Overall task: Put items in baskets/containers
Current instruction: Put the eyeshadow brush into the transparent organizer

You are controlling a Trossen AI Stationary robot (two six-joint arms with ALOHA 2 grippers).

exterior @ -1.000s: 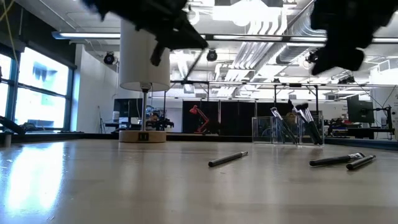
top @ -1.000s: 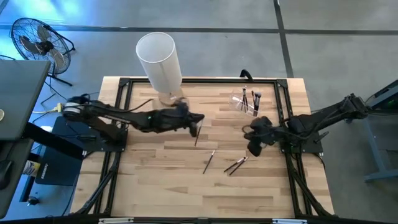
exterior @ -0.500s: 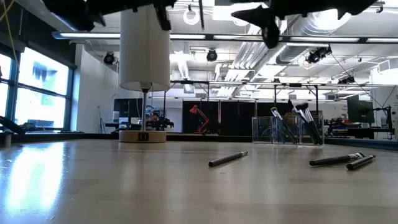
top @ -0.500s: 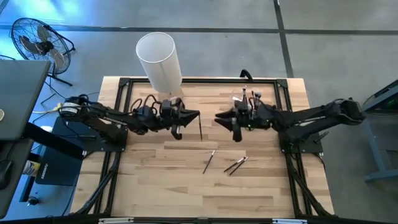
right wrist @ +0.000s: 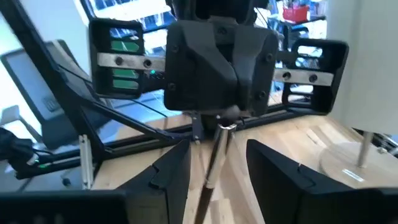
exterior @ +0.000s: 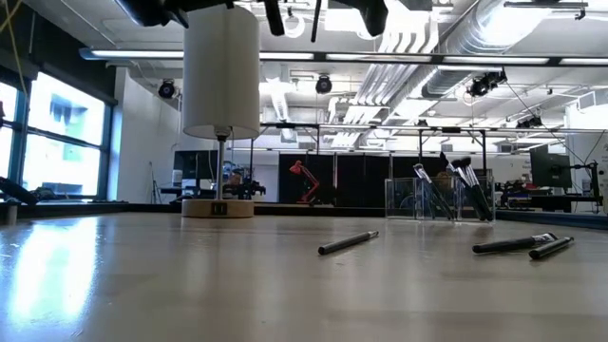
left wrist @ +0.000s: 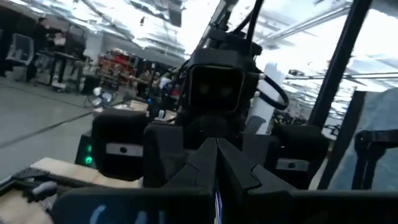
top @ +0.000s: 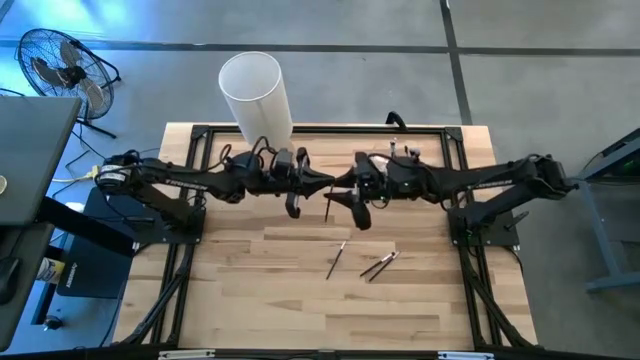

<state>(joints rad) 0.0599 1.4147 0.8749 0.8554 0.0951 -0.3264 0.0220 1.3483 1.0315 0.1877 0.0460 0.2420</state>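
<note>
My left gripper (top: 321, 186) is shut on a thin dark makeup brush (top: 327, 203) high above the table's middle. In the right wrist view the brush (right wrist: 213, 158) hangs from it. My right gripper (top: 342, 193) faces it from the right. It is open, with one finger (right wrist: 169, 177) on either side of the brush, not touching. The tall white cylinder (top: 256, 95) stands on its wooden base at the far left. The clear holder (top: 398, 163) at the far right has several brushes standing in it. Three brushes lie on the table (top: 336, 259) (top: 379, 265). My left gripper pinches the brush by its upper end (right wrist: 219, 130) between its two shut fingers. The fingers come level from the table's left. The brush hangs below them, near upright, lifted clear of the table.
Black frame rails (top: 320, 130) run along the table's far and side edges. A fan (top: 58, 68) stands on the floor at the far left. The nearest strip of the wooden tabletop (top: 320, 310) is bare.
My left gripper has gone up and a little toward the table's right with the brush, which has swung from slanted to near upright. My right gripper has risen and gone left from near the loose brushes until its open fingers stand around the hanging brush.
</note>
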